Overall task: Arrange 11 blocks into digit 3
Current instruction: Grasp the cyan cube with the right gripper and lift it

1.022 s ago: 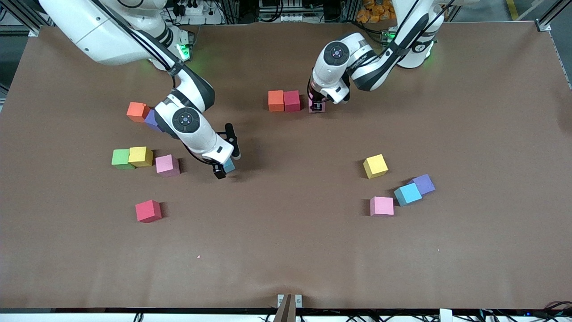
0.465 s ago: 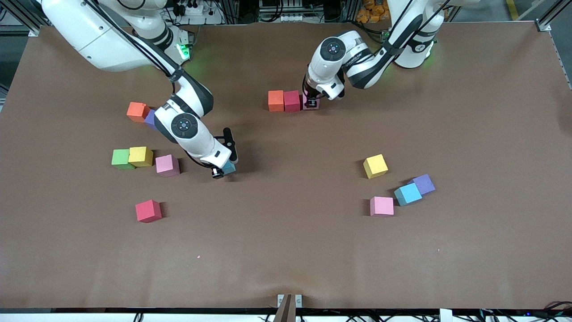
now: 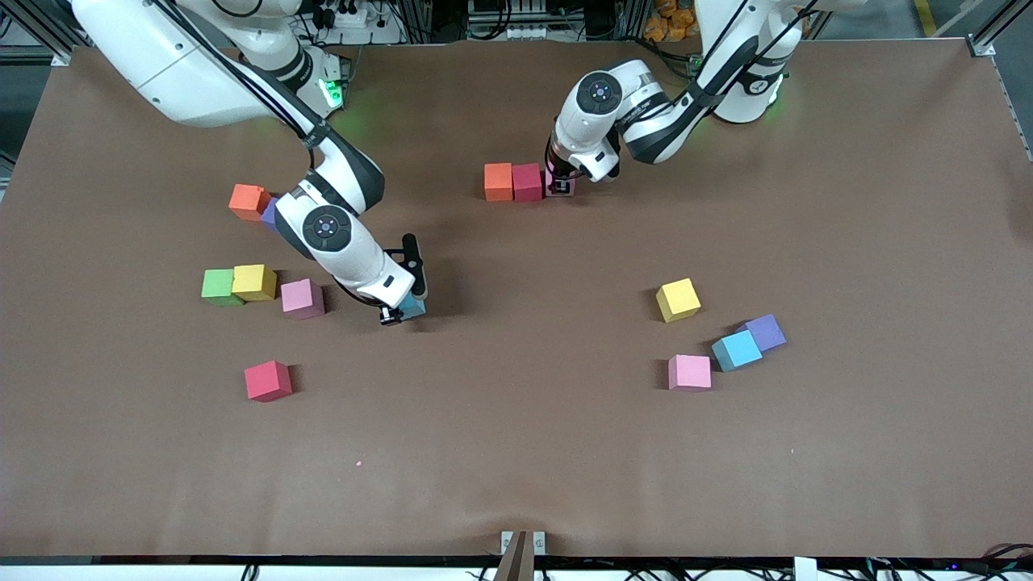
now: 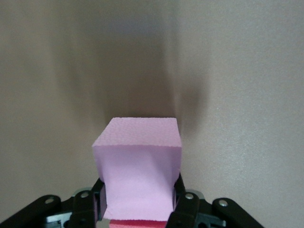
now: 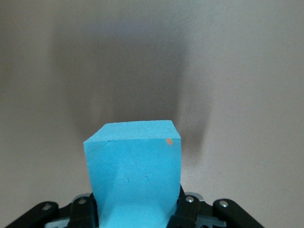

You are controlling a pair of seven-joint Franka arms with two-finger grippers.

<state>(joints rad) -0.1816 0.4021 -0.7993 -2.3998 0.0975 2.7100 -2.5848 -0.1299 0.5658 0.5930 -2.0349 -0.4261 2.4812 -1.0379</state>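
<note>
Blue block sits clamped in the right hand, low on the tabletop beside a pink block. We note the left hand clenched on another pink block, pressed against the red block next to the orange block.

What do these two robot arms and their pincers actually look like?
Both arms are glossy white with rounded shells, dark grey joint bands and a round black cap at the wrist. Black cables run along them, and green lights glow at their bases. The left gripper and right gripper are small, black and two-fingered.
</note>
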